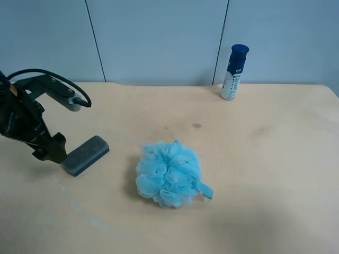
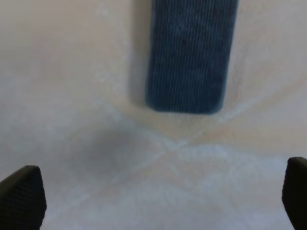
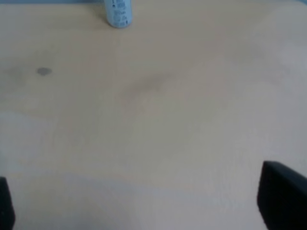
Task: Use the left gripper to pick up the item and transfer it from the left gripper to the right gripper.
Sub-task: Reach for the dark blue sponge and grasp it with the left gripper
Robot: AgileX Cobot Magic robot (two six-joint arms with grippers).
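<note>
1. Widest of all, the table (image 1: 265,159): pale wood-toned top filling most of the high view, carrying everything, with faint whitish streaks close under the left wrist camera.
2. Behind its far edge, the wall (image 1: 159,37): grey-blue panels split by dark vertical seams.
3. At the high view's left edge, the left gripper (image 1: 50,150): bulky and black, tilted down toward the tabletop, with a loose cable (image 1: 53,76) looping over it. Jaws spread wide, with only bare table between them. Seen from its own wrist camera, dark fingertips (image 2: 21,199) at either side, short of the felt block ahead.
4. Near the middle of the table, the bath puff (image 1: 168,173): light-blue mesh, ruffled, with a short blue strap poking out at one side.
5. Between that arm and the puff, the item (image 1: 86,154): lying flat on the table, dark grey felt face up, blue underside showing along one edge, set at an angle, one end just beside the black jaws and not gripped. Well apart from the puff.
6. Upright near the far edge, the bottle (image 1: 233,72): white body, blue cap, well apart from everything else.
7. Seen in its wrist view only, the right gripper (image 3: 144,203): two black tips at opposite sides, standing wide apart over bare table, empty.
8. Smallest, a dark spot (image 1: 197,126) on the wood, between puff and bottle.
</note>
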